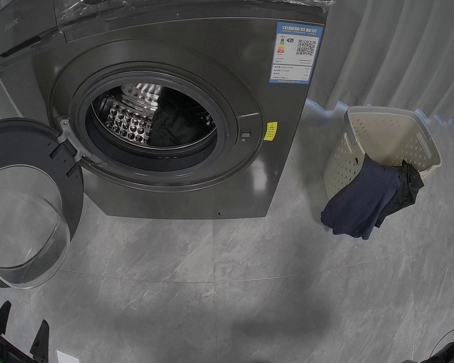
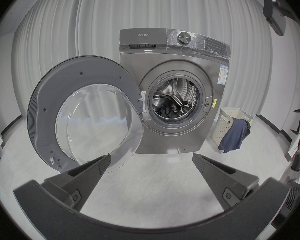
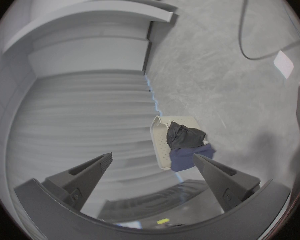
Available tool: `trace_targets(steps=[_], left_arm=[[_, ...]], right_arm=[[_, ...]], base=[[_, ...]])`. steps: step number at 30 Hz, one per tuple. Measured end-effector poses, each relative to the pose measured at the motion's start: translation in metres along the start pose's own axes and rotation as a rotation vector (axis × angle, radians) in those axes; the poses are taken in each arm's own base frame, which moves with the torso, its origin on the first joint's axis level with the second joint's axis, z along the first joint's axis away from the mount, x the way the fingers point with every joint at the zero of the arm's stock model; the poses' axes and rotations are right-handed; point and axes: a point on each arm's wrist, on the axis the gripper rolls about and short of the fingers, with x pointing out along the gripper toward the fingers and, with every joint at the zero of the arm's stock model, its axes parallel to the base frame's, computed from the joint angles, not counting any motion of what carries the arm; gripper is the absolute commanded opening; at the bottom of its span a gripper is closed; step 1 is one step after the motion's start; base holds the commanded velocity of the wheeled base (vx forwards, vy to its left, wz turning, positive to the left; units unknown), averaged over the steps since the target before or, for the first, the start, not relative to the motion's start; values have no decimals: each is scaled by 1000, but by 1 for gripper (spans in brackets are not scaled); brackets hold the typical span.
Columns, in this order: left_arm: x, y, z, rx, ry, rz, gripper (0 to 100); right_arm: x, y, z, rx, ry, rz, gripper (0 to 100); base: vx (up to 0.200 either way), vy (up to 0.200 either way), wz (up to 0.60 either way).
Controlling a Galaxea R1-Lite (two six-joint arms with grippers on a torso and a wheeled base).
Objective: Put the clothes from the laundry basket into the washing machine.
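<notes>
The grey washing machine (image 1: 186, 51) stands with its round door (image 1: 25, 202) swung wide to the left, and a dark garment (image 1: 174, 122) lies in the drum. To its right a cream laundry basket (image 1: 388, 137) holds a navy cloth (image 1: 360, 200) draped over its front rim and a black cloth (image 1: 408, 185) beside it. My left gripper (image 1: 20, 328) is open low at the front left, far from both. In the left wrist view the left gripper (image 2: 150, 165) frames the machine (image 2: 176, 94). The right gripper (image 3: 151, 167) is open, with the basket (image 3: 161, 140) and clothes (image 3: 185, 144) beyond it.
Grey tiled floor (image 1: 212, 278) spreads wide between me and the machine. Pale pleated curtains (image 1: 403, 41) hang behind the basket. The open door juts out over the floor at the left. A black cable (image 3: 256, 50) lies on the floor in the right wrist view.
</notes>
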Motion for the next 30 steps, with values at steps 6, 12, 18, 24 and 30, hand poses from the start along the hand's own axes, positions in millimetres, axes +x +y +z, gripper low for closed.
trace_targets(steps=[6, 12, 18, 24, 30], left_arm=[[0, 0, 0, -1, 0, 0, 100], [0, 0, 0, -1, 0, 1, 100], [0, 0, 0, -1, 0, 0, 100], [0, 0, 0, -2, 1, 0, 100], [0, 0, 0, -3, 1, -1, 100]], right_arm=[[0, -1, -2, -398, 90, -4, 100], [0, -2, -4, -801, 191, 29, 100], [-1, -5, -6, -1199, 311, 100, 100], [-2, -8, -7, -1561, 369, 172, 100], [-1, -7, -6, -1716, 322, 173, 100]], base=[[0, -200, 0], [0, -200, 0], [0, -200, 0], [0, -200, 0], [0, -200, 0]])
